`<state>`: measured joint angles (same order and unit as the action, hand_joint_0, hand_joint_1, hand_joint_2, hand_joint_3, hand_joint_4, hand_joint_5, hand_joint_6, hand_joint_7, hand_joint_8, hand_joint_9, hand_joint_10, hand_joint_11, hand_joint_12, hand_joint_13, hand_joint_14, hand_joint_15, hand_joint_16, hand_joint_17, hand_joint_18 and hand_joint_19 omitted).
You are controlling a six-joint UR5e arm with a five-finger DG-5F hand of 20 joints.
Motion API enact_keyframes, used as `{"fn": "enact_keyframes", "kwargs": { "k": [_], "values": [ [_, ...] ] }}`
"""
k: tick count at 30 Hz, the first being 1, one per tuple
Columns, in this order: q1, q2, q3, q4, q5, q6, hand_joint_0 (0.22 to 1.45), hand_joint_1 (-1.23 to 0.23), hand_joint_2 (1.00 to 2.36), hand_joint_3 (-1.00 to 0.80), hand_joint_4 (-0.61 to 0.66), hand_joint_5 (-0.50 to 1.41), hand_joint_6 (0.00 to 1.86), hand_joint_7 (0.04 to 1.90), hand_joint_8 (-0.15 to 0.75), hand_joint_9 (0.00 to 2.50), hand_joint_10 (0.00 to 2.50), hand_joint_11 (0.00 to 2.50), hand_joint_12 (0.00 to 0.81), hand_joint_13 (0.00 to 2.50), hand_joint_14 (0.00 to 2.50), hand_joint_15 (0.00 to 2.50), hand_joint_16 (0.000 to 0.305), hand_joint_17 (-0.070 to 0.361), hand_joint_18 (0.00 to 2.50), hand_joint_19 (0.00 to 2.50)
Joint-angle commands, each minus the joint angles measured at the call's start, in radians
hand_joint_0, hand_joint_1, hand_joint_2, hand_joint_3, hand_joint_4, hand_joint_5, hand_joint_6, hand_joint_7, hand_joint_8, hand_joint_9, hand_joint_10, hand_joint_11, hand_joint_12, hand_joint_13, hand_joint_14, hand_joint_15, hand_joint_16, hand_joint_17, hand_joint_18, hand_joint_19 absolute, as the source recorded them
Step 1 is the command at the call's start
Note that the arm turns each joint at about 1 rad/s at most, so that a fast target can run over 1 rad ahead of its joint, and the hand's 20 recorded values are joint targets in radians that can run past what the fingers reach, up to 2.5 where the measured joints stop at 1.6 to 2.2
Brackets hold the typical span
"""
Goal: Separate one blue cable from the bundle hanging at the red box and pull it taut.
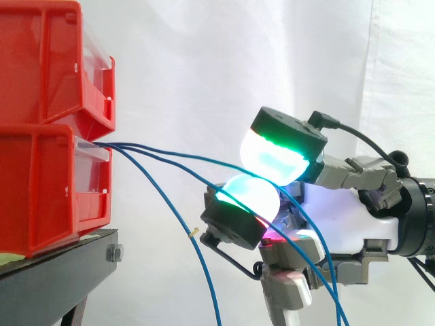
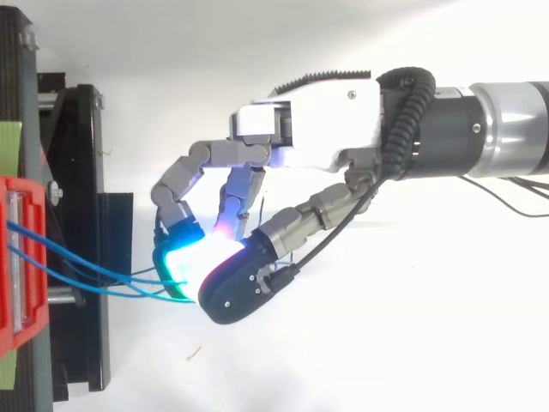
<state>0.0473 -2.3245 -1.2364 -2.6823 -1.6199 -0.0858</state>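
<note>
Glowing fingertips (image 1: 250, 193) of the hand (image 1: 340, 217) press together on one blue cable (image 1: 170, 152), whose length runs ahead of them to the red box (image 1: 41, 190); pulling taut means drawing backward.

A black stand (image 1: 61, 272) occupies the left, with one leg (image 1: 73, 314) angling down beneath its shelf. A silver bolt (image 1: 114, 254) sits at the shelf's front edge. A pale green strip (image 1: 9, 258), possibly tape, lies on the shelf top. A white curtain (image 1: 204, 61) hangs behind, creased at right.
</note>
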Motion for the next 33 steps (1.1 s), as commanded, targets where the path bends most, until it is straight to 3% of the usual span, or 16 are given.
{"fn": "enact_keyframes", "kwargs": {
  "k": [1,7,16,22,26,27,31,33],
  "values": [
    [0.000,0.001,0.000,-0.001,0.002,0.012,0.71,-0.81,1.01,-0.31,-0.27,-0.21,0.90,1.28,0.278,1.25,0.02,1.05,0.337,1.15,0.02,0.70,0.045,0.102,0.94,0.61],
    [0.000,-0.001,0.000,-0.005,0.002,0.029,0.70,-0.79,1.02,-0.09,-0.47,-0.18,0.90,1.52,0.249,1.38,0.02,1.12,0.330,1.23,0.03,0.74,0.044,0.098,0.96,0.66],
    [0.000,-0.001,0.000,-0.030,0.002,0.136,0.71,-0.79,1.02,-0.12,-0.40,-0.19,0.91,1.49,0.240,1.45,0.02,1.47,0.335,1.29,0.03,0.83,0.045,0.101,0.97,0.65],
    [0.002,-0.001,-0.002,-0.030,0.002,0.150,0.71,-0.79,1.02,-0.14,-0.36,-0.19,0.92,1.43,0.248,1.44,0.01,1.58,0.333,1.29,0.03,0.87,0.045,0.102,0.97,0.61],
    [0.002,-0.001,-0.002,-0.030,0.002,0.150,0.71,-0.79,1.02,-0.14,-0.36,-0.19,0.92,1.40,0.239,1.41,0.00,1.77,0.347,1.30,0.03,1.05,0.046,0.103,0.97,0.60],
    [0.002,-0.001,-0.002,-0.030,0.002,0.149,0.70,-0.80,1.02,-0.13,-0.35,-0.19,0.92,1.40,0.252,1.31,0.23,1.67,0.345,1.28,0.03,1.11,0.046,0.103,0.96,0.59],
    [0.002,-0.001,0.000,-0.031,0.002,0.147,0.70,-0.81,1.02,-0.13,-0.34,-0.19,0.91,1.41,0.250,1.16,0.58,1.67,0.356,1.25,0.02,1.28,0.045,0.101,0.96,0.63],
    [0.002,-0.001,-0.002,-0.036,0.002,0.147,0.70,-0.81,1.02,-0.13,-0.33,-0.18,0.91,1.41,0.261,1.05,0.94,1.60,0.364,1.25,0.02,1.37,0.044,0.099,0.96,0.65]
  ]
}}
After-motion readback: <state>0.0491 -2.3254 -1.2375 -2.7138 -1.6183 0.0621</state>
